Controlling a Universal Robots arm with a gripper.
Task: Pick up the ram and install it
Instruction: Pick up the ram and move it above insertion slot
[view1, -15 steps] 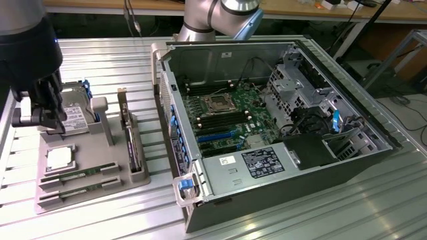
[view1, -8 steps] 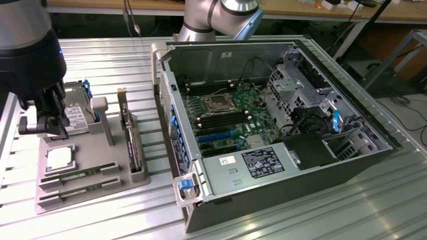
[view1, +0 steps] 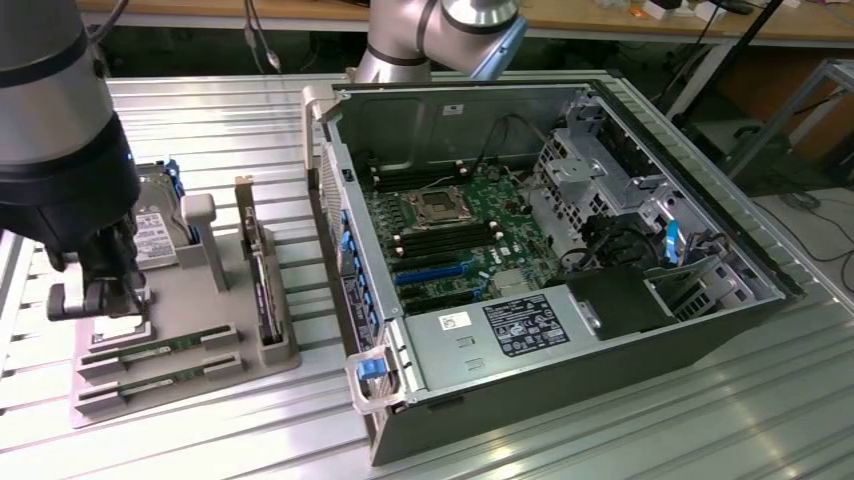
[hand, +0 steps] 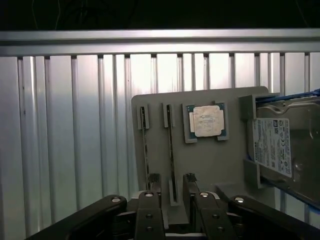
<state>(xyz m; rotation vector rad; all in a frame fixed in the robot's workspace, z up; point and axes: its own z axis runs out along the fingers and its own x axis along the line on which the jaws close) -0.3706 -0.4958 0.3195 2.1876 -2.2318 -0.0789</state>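
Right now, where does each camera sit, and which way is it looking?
Exterior view: off the arm and high up, looking down at a slant on the table, the open computer case and the parts tray; the arm and its gripper show.
Wrist view: on the wrist, looking down past the open gripper onto the tray, with a ram stick lined up between its fingers.
Shared: gripper, tray and hard drive.
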